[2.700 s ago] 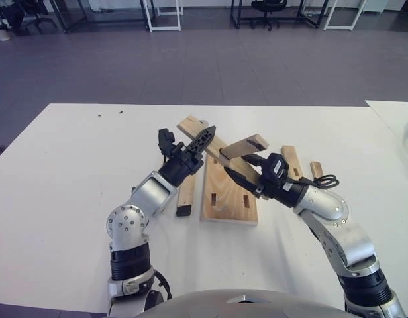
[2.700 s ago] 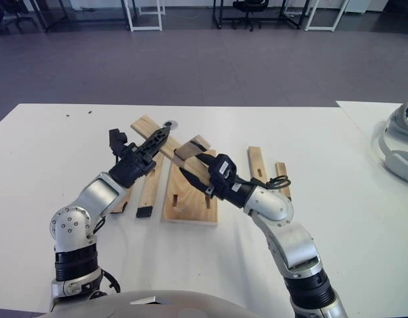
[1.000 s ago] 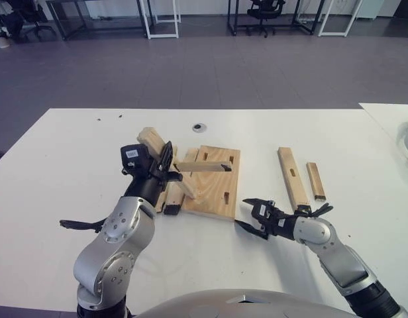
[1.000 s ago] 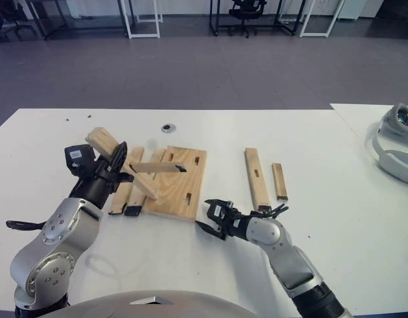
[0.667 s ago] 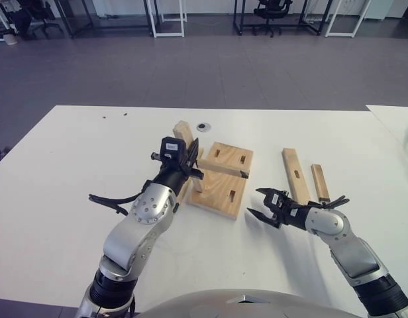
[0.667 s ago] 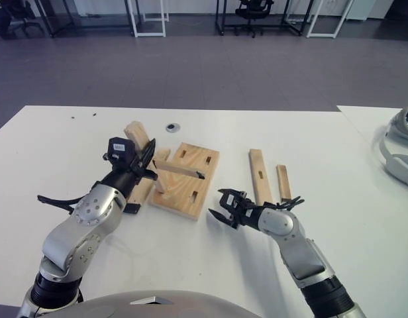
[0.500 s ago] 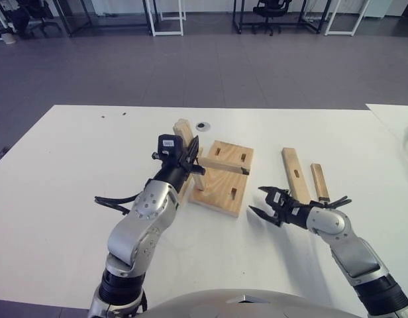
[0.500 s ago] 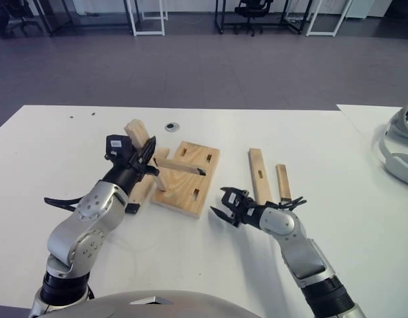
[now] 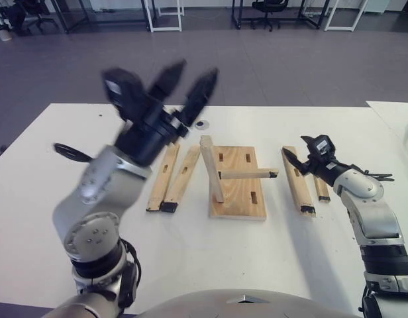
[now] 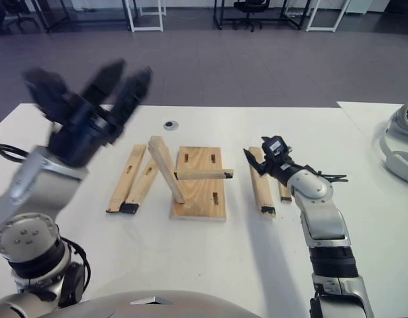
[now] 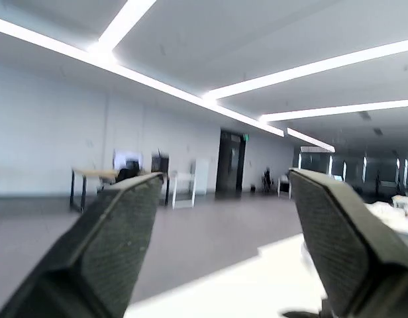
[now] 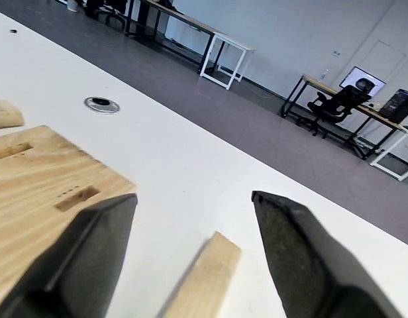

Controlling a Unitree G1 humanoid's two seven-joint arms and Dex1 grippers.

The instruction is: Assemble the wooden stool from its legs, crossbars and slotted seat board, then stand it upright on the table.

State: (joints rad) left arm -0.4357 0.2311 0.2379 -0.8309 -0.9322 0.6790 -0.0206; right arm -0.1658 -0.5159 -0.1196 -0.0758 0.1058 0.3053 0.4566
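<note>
Slotted seat board (image 9: 240, 195) laid flat at middle of table (image 9: 45, 199), slots up. Leg (image 9: 212, 169) stood tilted at board's left edge; crossbar (image 9: 247, 174) carried level from it over board. Pair of legs (image 9: 161, 177) laid side by side left of board. Slotted leg (image 9: 298, 182) and short crossbar (image 9: 322, 189) laid right of board. Right end effector (image 12: 191, 205) held low over far end of slotted leg, fingers spread wide, nothing gripped. Left end effector (image 9: 194, 69) held high above table's far left, fingers parted wide, empty. Grommet (image 9: 201, 124) seen beyond board.
</note>
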